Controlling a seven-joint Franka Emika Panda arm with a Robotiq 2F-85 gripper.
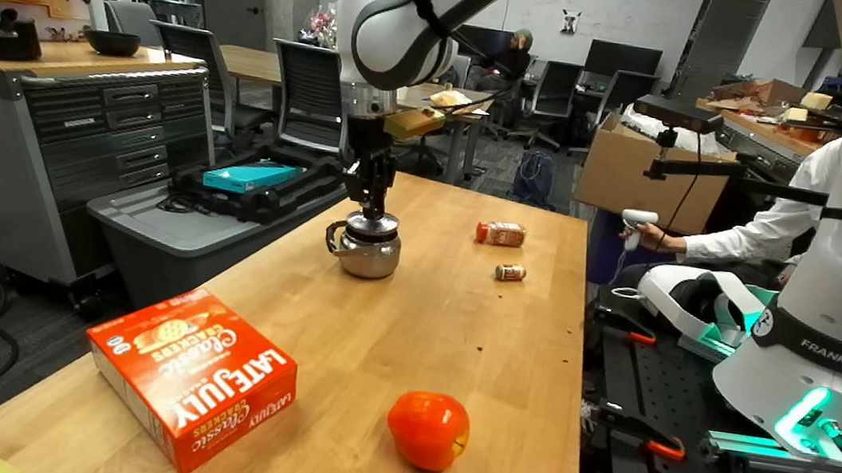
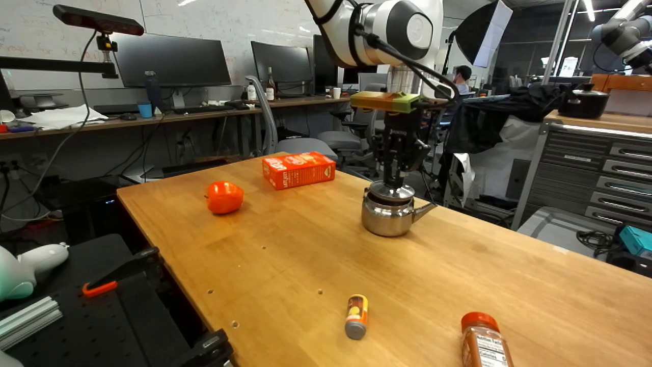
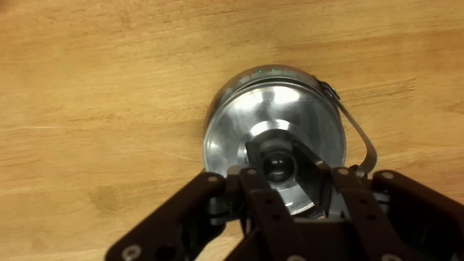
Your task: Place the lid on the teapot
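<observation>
The wooden tabletop [image 2: 275, 275] stretches out in front of me, and the white arm [image 1: 389, 40] reaches across above it, bending down at its far end. A red cracker box [image 1: 195, 377] lies flat toward one end of the wood, printed face up. The black hand [image 2: 393, 182] hangs straight down from the arm. Right beneath it the squat, shiny teapot [image 2: 387, 220] stands upright on the tabletop, its thin metal handle [image 3: 370, 159] sticking out to one side. A glossy orange-red bell pepper sits near the box, well apart from the pot. Toward the opposite end from the box, a red-capped bottle [image 1: 503, 234] with a printed label lies on its side. Then there's the silvery lid [image 3: 275, 108], right over the teapot's mouth; a dark band shows between lid and pot in both exterior views, and from where I stand I can't tell whether the two are touching. Smaller again, the little labelled can [image 2: 356, 316] lies on its side near the bottle. Last and tiniest, the lid's black knob [image 3: 278, 166]: looking down in the wrist view, I see it pinched between the two fingers [image 3: 308, 163], so the hand has hold of the lid.
</observation>
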